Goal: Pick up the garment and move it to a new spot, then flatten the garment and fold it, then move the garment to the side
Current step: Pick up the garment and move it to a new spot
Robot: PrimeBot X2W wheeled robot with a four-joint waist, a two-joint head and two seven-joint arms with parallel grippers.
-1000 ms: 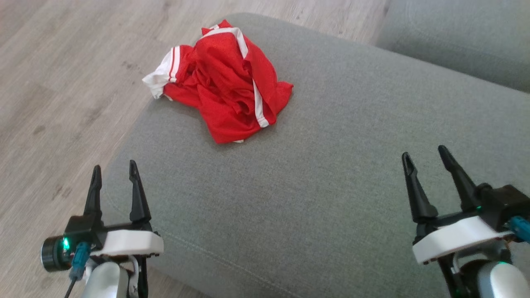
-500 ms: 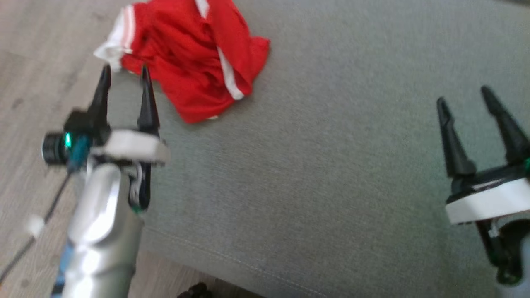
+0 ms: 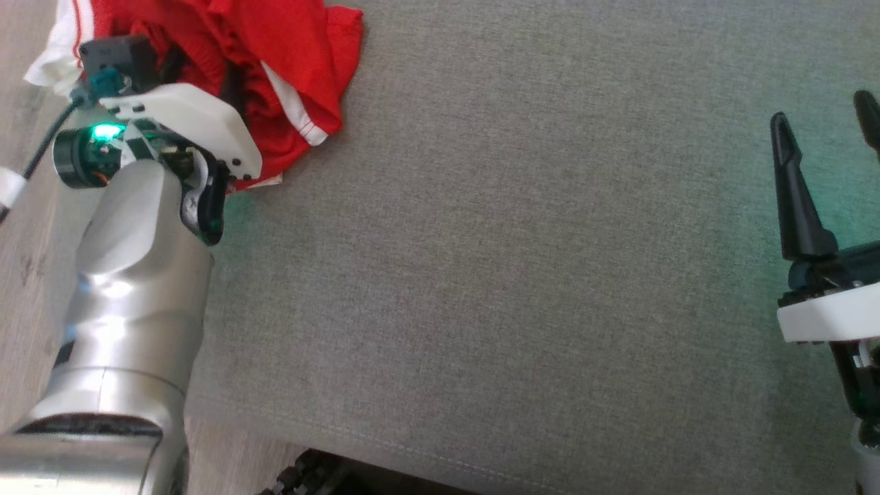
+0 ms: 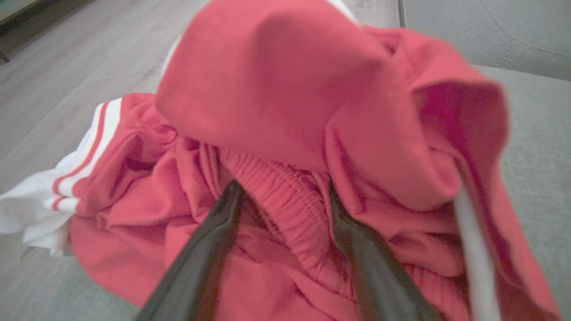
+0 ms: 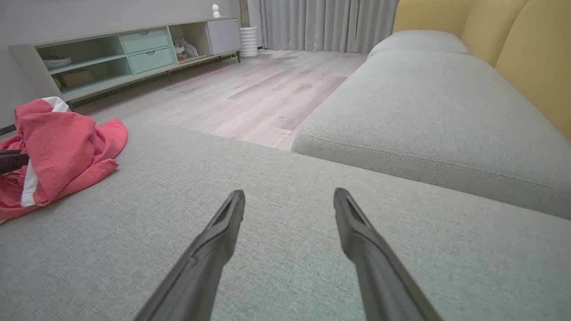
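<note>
The red shorts [image 3: 289, 41] with white stripes are lying crumpled at the upper left of the head view, on the grey sofa cushion [image 3: 515, 275] close to its edge beside the wooden floor [image 3: 20, 240]. The left gripper [image 4: 283, 187] is being held with its fingers [image 4: 209, 249] apart and pushed into the fabric. In the left wrist view the gathered waistband [image 4: 285, 209] is lying between the two tips, not yet clamped, with a fold bulging above. The right gripper [image 5: 289, 192] is being held at the right edge of the head view, fingers spread over bare cushion, well apart from the shorts.
</note>
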